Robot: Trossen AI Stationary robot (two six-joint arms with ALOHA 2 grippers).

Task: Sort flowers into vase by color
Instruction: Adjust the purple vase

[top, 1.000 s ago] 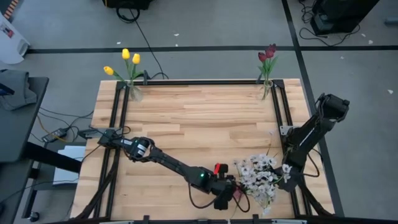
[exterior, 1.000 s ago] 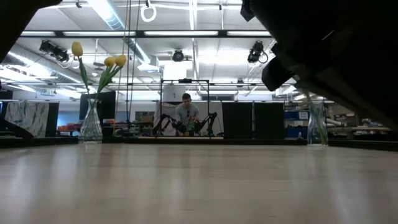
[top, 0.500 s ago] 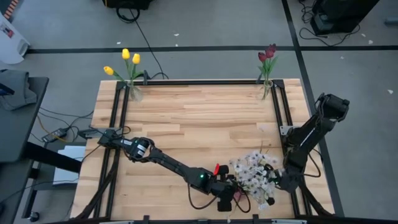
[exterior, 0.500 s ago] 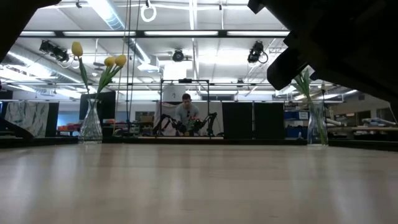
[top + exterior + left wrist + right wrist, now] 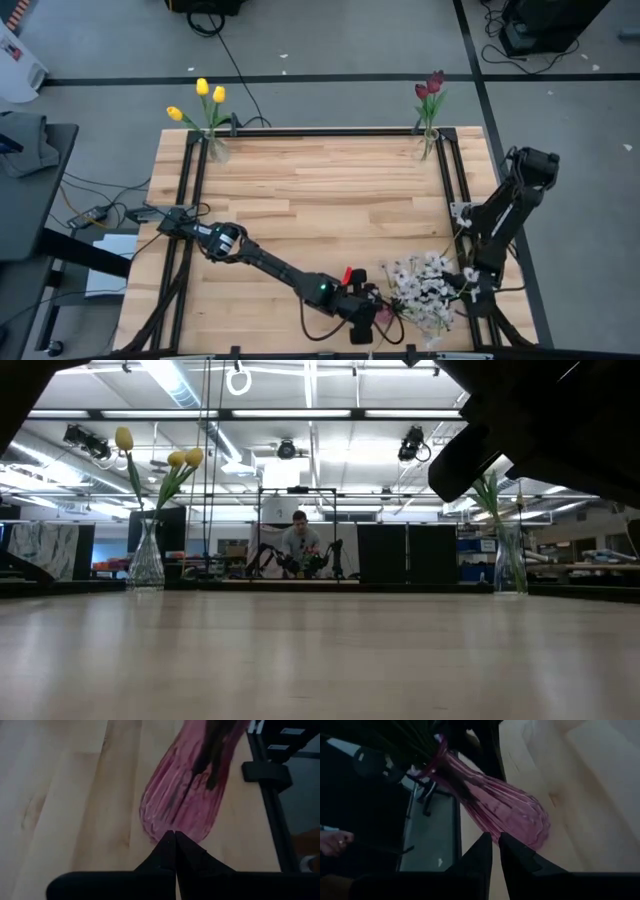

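White spray (image 5: 425, 290) has shifted back toward the table's right edge after swinging left half a second ago; right gripper (image 5: 470, 290) has moved with it, away from the left gripper (image 5: 365, 325); right fingers have narrowed slightly.

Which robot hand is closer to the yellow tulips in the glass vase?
The left gripper, though neither is near. Both sit at the table's near edge by the white blossoms; the right gripper is farther right. The yellow tulips stand at the far left corner.
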